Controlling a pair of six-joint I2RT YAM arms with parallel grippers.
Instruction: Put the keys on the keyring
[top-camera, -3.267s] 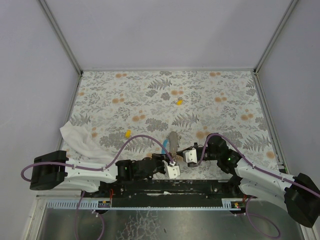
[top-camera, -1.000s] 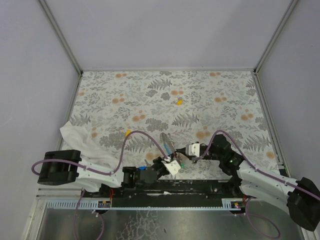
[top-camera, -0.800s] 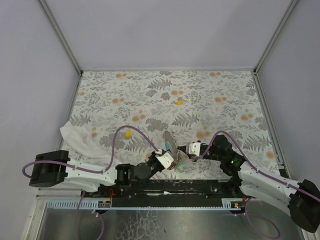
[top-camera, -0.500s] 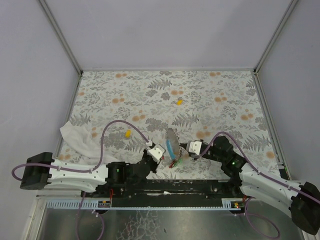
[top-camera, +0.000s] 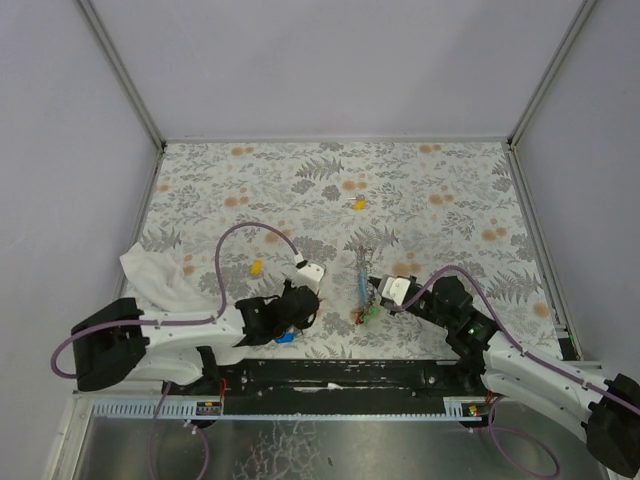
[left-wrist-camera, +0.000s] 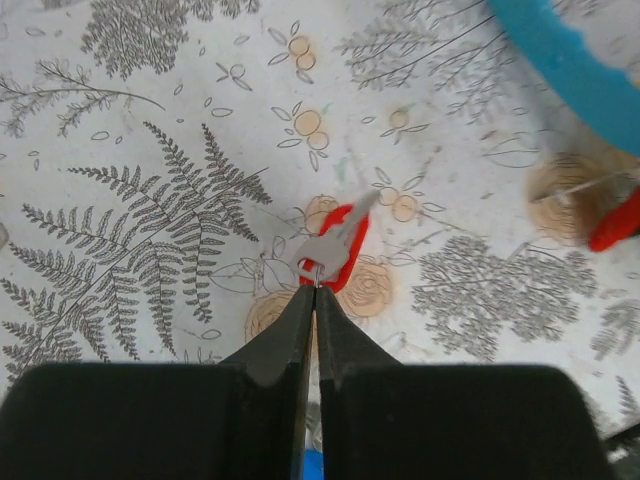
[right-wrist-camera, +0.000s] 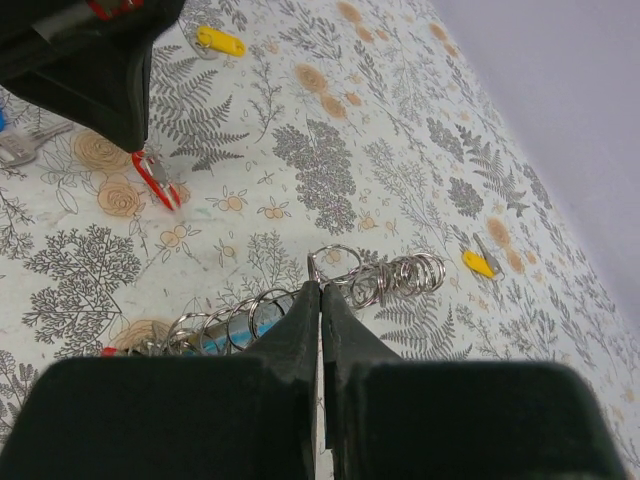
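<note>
Left fingers (left-wrist-camera: 285, 340) pinching the red key (left-wrist-camera: 345, 250), right fingers (right-wrist-camera: 295, 325) clamped on the keyring (right-wrist-camera: 390, 280)

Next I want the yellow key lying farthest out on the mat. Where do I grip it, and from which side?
Grip the yellow key by its plastic head, coming straight down, jaws across the head's narrow width. It lies flat, so a side approach likely finds no edge, and the head looks its bulkiest part.
</note>
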